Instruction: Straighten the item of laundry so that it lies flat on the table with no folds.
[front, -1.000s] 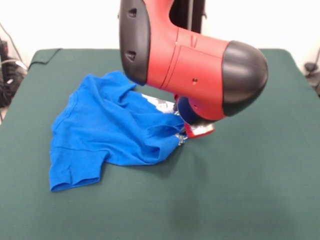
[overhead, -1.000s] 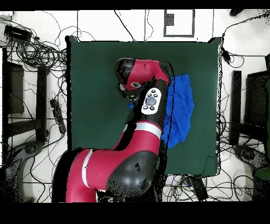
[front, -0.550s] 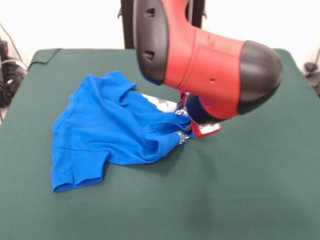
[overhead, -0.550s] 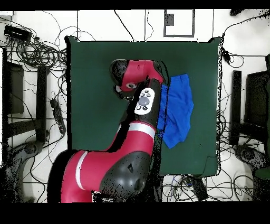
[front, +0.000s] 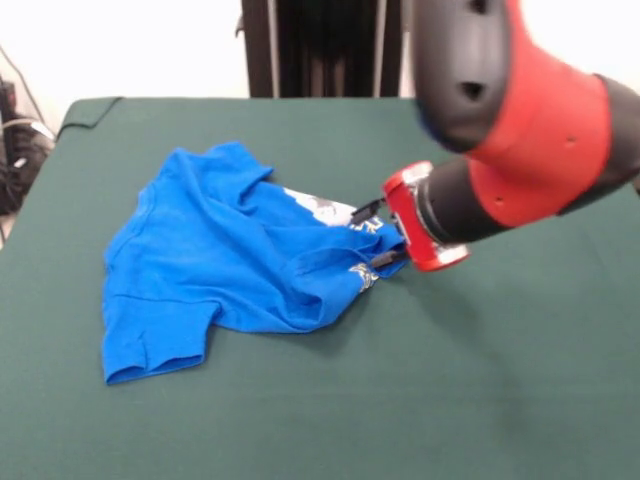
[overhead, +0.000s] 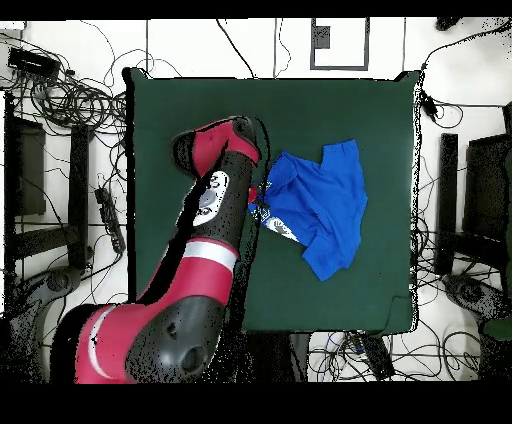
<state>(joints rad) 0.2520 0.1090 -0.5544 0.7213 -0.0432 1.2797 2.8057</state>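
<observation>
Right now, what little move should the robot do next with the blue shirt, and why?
Probably a short pull sideways, away from the shirt's bulk. The gripper sits at the edge of the T-shirt, its dark fingers spread around a bunched fold where the print peeks out; whether they pinch the cloth is unclear. The shirt lies crumpled on the green table, which shows bare felt on that side.
</observation>
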